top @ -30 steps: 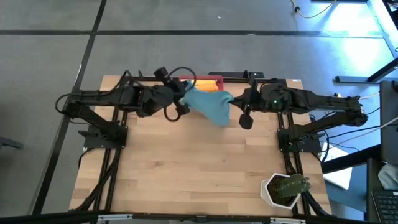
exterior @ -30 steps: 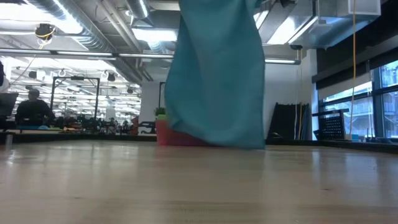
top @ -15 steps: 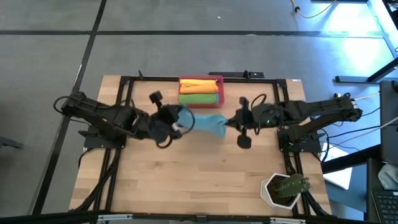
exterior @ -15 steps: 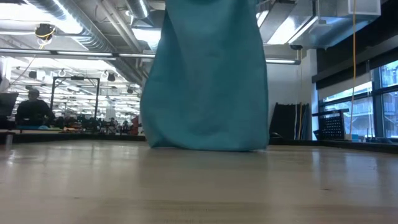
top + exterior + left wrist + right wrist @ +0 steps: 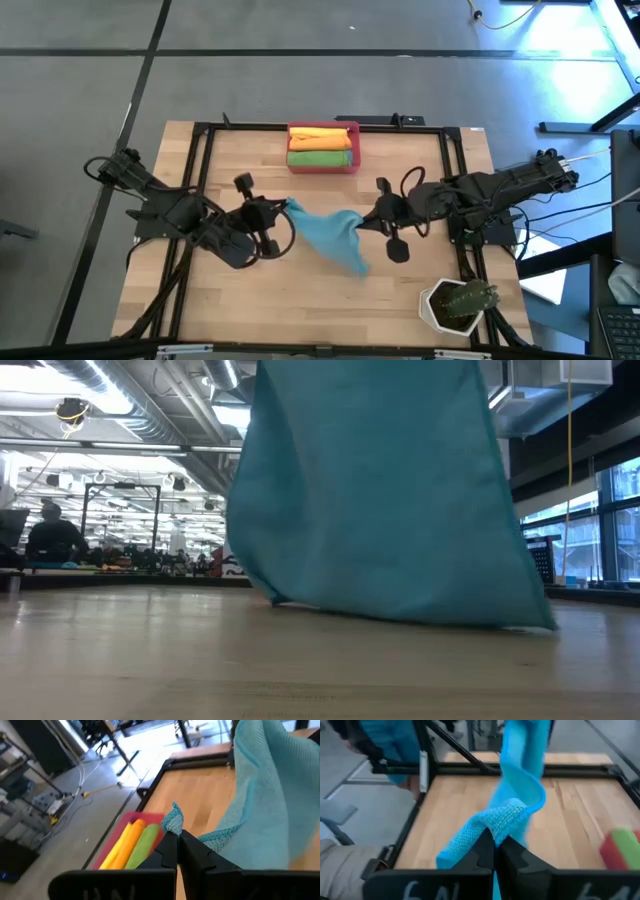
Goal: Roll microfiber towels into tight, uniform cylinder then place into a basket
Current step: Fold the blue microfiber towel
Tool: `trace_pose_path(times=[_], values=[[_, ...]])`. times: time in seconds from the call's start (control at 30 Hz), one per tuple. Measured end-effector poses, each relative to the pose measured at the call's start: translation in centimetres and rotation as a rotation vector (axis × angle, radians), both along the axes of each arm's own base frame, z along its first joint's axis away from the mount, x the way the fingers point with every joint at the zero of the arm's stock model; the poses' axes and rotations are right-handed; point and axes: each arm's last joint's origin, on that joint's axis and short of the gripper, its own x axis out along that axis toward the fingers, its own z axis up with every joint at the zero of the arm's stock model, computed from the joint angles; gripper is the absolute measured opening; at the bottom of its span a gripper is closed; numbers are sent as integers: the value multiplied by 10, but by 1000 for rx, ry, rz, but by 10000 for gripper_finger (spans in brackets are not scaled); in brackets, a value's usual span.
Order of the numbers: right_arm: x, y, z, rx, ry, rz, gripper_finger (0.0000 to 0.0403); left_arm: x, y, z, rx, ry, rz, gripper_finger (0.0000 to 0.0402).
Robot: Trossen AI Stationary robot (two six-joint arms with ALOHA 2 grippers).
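Observation:
A teal-blue microfiber towel (image 5: 330,232) hangs spread between my two grippers over the middle of the table. In the low view the towel (image 5: 380,510) fills the middle, and its lower edge reaches down to the table top. My left gripper (image 5: 286,207) is shut on its left upper corner. My right gripper (image 5: 366,221) is shut on its right upper part. The red-pink basket (image 5: 355,148) stands at the far edge. It holds a rolled yellow towel, a rolled orange towel (image 5: 320,137) and a rolled green towel (image 5: 320,157). My left gripper pinches a corner of the towel (image 5: 173,821) between its two shut fingers; a small tuft sticks out past the fingertips. The fingers come slanting down from the table's left. The cloth hangs away from the hold in a slack sweep. My right gripper pinches a bunched edge of the towel (image 5: 506,816) between its two shut fingers, in several layers. The fingers come slanting down from the table's right. The cloth folds over above the fingertips and hangs slack toward the other gripper.
A white hexagonal plant pot (image 5: 455,305) stands at the table's near right corner. A black frame (image 5: 200,150) runs along the left, far and right sides of the table top. People sit in the room behind (image 5: 45,540).
Both grippers have come from the basket toward the table's near edge and a little down, still shut on the towel. The towel has been carried clear of the basket and has spread wider between them. It hangs closer to the low camera.

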Motion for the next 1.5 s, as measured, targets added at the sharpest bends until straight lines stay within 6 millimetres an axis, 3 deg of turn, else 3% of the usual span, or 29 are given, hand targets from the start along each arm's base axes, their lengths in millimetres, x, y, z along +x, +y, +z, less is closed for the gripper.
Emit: trace_pose_path(times=[0.23,0.4,0.73,0.93,1.13,1.33,1.5], values=[[3,-21,-20,-15,184,-131,5,0,24,-18,-52,92,123,0],[5,-27,-20,-12,181,-139,4,2,31,-20,-55,113,142,0],[0,-10,26,153,-29,198,4,-15,9,43,-93,-4,-50,0],[-3,-15,41,145,-60,162,4,-21,20,63,-98,10,-66,0],[-7,-44,23,105,130,-90,5,-14,57,45,-230,170,33,0],[-14,-77,-9,-6,328,-385,5,5,96,3,-292,288,177,0],[-16,-99,-36,-45,421,-476,5,25,126,-32,-301,311,161,0]])
